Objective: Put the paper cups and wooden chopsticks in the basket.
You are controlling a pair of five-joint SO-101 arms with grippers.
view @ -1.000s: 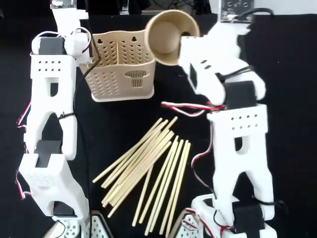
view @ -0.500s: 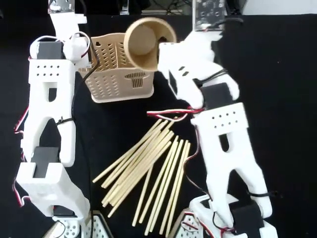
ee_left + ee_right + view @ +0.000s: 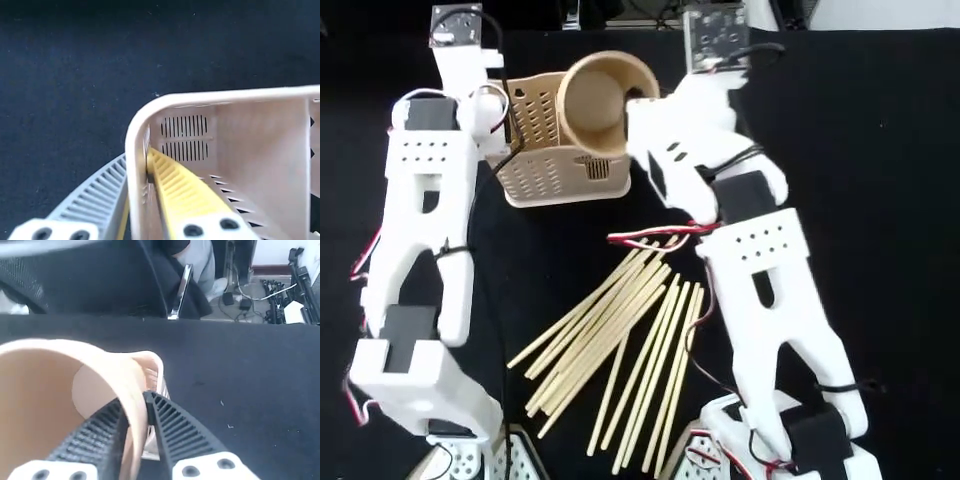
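A tan paper cup lies on its side in the air over the beige slotted basket, mouth toward the camera. My right gripper is shut on its rim; in the right wrist view two black fingers pinch the cup, with a basket corner just behind. My left gripper is shut on the basket's left wall; the left wrist view shows the basket rim pinched between a grey and a yellow finger. Several wooden chopsticks lie fanned on the black table between the arms.
The two arm bases stand at the front edge, either side of the chopsticks. A red and white cable hangs over the chopsticks' far tips. Bare black table stretches to the right. Beyond the table's far edge are floor cables.
The right arm has swung left with the cup, from beside the basket's right corner to above its opening. The left arm leaned in slightly, still gripping the basket wall.
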